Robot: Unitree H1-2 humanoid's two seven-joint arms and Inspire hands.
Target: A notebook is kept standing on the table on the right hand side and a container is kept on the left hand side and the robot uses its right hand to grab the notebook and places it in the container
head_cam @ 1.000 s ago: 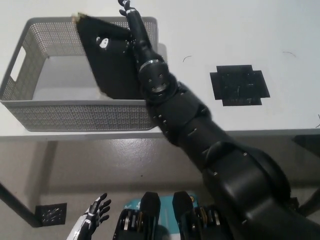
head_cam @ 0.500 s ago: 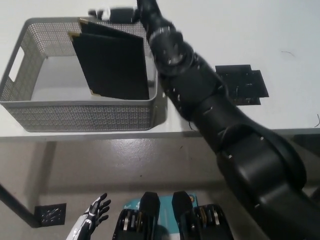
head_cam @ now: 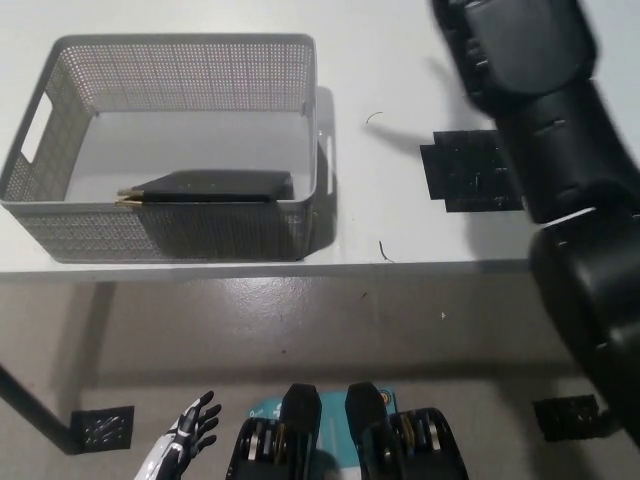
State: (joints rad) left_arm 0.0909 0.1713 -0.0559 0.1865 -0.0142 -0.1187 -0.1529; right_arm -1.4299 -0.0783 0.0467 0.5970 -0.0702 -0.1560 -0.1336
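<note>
Nearest, at the bottom left below the counter edge, the white left hand (head_cam: 183, 440) hangs idle with its fingers apart and nothing in them.

On the counter (head_cam: 400, 230), at the left, stands the grey perforated container (head_cam: 60, 225). The black notebook (head_cam: 210, 186) is inside it, lying low against the near wall toward the right side, nearly flat, with a pale corner showing at its left end. It touches nothing but the container. Judged from this, the placing is done.

To the right, a black square mat (head_cam: 478, 170) lies on the white surface, bare — presumably where the notebook stood.

Farther off and higher, the black right arm (head_cam: 545, 120) fills the upper right, rising out of the top edge. The right hand itself is out of view, so whether its fingers are together or apart cannot be told.

What could go wrong now is small — the arm is bulky and hangs over the mat and the counter's right side. If it swings down or to the left carelessly, it could clip the container's right rim and push the whole thing toward the near counter edge, which lies just beside the container's front wall. A bump could also tip the notebook from its resting angle.
</note>
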